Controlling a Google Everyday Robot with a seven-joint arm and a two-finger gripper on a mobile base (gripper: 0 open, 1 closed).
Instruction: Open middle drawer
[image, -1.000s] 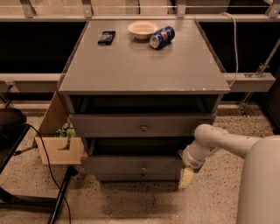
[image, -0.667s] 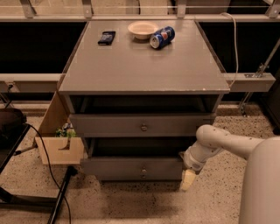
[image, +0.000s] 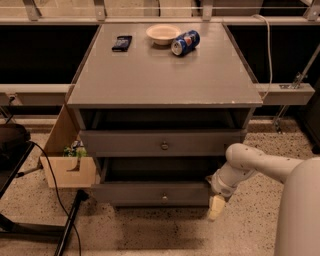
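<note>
The grey cabinet (image: 165, 75) shows two drawer fronts with round knobs. The upper, larger one is the top drawer (image: 125, 142). Below it is the middle drawer (image: 130, 192), its front standing out from the frame with a dark gap above it. The lowest drawer does not show. My gripper (image: 216, 207) hangs at the end of the white arm (image: 250, 162), pointing down at the floor. It sits at the right end of the middle drawer's front, well right of its knob (image: 164, 198).
On the cabinet top lie a white bowl (image: 162, 33), a blue soda can (image: 185, 42) on its side and a dark phone-like object (image: 122, 43). A wooden box (image: 67, 167) and black cables (image: 55, 195) sit on the floor to the left.
The arm and gripper have drifted slightly to the right. The middle drawer has slid further out.
</note>
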